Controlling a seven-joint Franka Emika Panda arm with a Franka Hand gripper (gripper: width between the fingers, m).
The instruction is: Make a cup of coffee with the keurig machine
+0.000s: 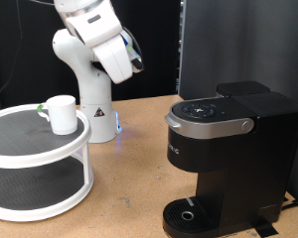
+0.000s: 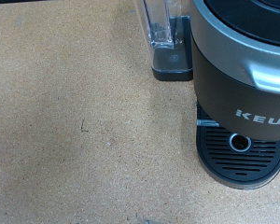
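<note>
On the exterior view's left, the cup [image 1: 62, 113] waits on a white two-tier stand [image 1: 20, 141], its drip tray [image 2: 239, 154] under the closed keurig machine [image 1: 228, 149] bare. My arm [image 1: 99, 40] hangs high between them; its fingers are shut.
</note>
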